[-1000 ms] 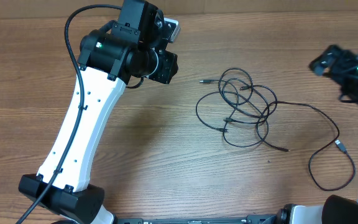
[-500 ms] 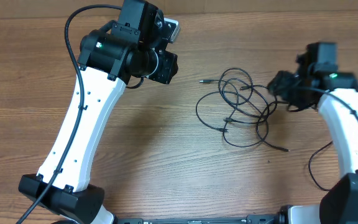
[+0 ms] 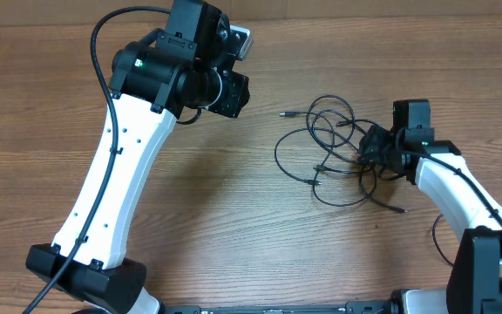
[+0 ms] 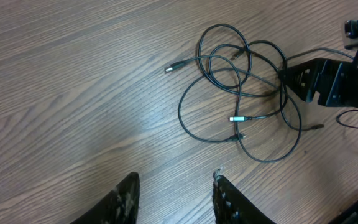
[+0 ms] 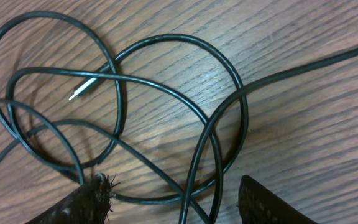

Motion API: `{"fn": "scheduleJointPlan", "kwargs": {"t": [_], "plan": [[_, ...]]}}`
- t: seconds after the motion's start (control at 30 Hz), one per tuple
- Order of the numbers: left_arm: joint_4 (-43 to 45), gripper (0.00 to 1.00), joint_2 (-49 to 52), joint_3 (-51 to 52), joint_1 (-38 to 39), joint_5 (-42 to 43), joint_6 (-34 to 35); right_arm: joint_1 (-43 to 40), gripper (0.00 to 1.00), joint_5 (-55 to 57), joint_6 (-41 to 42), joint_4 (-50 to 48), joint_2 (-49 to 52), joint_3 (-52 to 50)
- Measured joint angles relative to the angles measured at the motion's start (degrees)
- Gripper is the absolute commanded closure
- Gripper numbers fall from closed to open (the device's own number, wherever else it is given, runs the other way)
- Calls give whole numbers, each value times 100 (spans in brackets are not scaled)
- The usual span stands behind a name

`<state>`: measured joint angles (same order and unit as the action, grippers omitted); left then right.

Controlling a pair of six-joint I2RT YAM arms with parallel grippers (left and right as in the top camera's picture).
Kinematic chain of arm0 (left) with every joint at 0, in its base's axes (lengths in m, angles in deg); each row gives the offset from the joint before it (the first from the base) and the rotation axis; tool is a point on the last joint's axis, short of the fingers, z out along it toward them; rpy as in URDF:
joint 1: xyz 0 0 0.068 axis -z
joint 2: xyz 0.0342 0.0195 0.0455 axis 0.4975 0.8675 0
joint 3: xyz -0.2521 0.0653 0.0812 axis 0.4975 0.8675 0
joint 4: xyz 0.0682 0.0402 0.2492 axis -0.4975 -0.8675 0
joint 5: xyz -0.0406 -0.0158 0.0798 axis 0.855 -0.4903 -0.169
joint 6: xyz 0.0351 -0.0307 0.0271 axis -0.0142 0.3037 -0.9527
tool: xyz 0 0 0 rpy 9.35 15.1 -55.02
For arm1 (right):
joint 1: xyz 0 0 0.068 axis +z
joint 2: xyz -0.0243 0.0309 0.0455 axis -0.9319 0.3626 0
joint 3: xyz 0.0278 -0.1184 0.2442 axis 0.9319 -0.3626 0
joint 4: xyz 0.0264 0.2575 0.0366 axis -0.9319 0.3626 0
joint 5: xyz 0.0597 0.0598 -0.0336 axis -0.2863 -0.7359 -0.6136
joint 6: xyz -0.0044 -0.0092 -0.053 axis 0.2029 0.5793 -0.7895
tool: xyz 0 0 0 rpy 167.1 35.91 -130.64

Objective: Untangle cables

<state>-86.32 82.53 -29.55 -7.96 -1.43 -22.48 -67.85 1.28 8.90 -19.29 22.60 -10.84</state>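
Wood table (image 3: 234, 235) fills every view. The left arm (image 3: 116, 174) is the biggest thing on it, white with a black wrist. It rises from the near-left edge and ends high over the far-left part of the table, well apart from the cables (image 3: 338, 144). The right arm (image 3: 451, 179), also white, shows less of itself and reaches from the near-right corner toward the centre. The cables are thin black cords in a loose overlapping tangle right of table centre, flat on the wood. One strand (image 3: 438, 244) trails off right and loops near the right arm's base, partly hidden by the arm. The left gripper (image 4: 176, 199) hovers with its jaws apart and nothing between them, only bare wood below; the tangle lies ahead of it in its wrist view. The right gripper (image 5: 173, 208) is low at the right edge of the tangle with its fingers (image 5: 82, 205) spread. Several crossing strands lie on the table between them, none pinched, so it is open and empty. A silver-tipped plug (image 5: 82, 89) lies inside a loop ahead of the right fingers. A dark plug end (image 3: 284, 113) sticks out at the tangle's far-left side.
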Motion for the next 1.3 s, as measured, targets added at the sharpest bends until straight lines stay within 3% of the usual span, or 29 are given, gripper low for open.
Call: {"fn": "scheduleJointPlan", "kwargs": {"t": [0.27, 0.83, 1.0, 1.3], "plan": [[-20, 61, 0, 0, 0, 0, 17, 0, 40, 0, 291, -684, 35, -227], [-79, 61, 0, 0, 0, 2, 26, 0, 42, -269, 402, -1141, 752, -254], [-79, 61, 0, 0, 0, 0, 35, 0, 49, -286, 404, -1200, 752, -254], [-79, 60, 0, 0, 0, 0, 35, 0, 43, -280, 407, -1248, 752, -251]]}}
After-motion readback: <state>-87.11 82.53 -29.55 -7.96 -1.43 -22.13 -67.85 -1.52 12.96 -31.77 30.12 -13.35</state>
